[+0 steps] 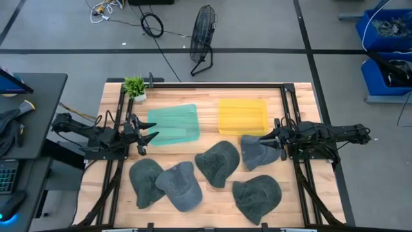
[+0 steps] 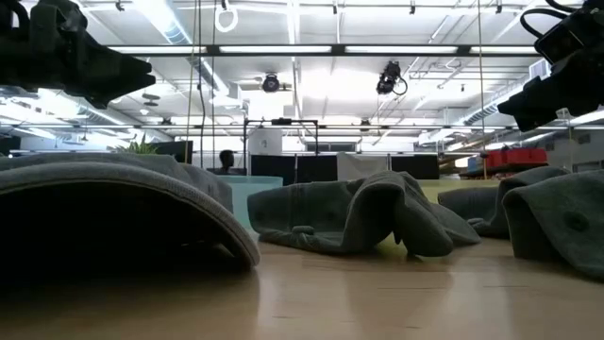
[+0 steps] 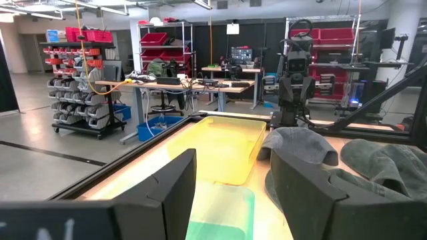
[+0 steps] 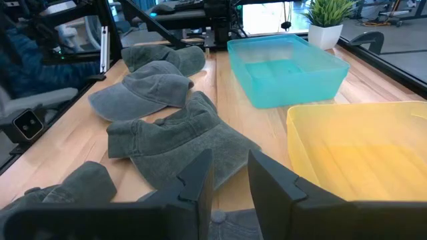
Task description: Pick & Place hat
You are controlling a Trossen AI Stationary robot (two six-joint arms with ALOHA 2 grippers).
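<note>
Right gripper (image 1: 266, 138) hovers fingers parted and empty over the grey fabric cap (image 1: 257, 151) by the desk's right edge, beside the yellow plastic bin (image 1: 243, 116). Left gripper (image 1: 147, 136) waits open at the left edge. Cap looks soft, light, floppy; pinch the stiffer brim.

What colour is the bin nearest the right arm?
Yellow bin, clearest in the high view.

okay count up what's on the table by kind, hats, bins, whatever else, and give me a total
Grey hats: 5
Bins: 2, one teal, one yellow
Potted plant: 1
Total: 8
</note>
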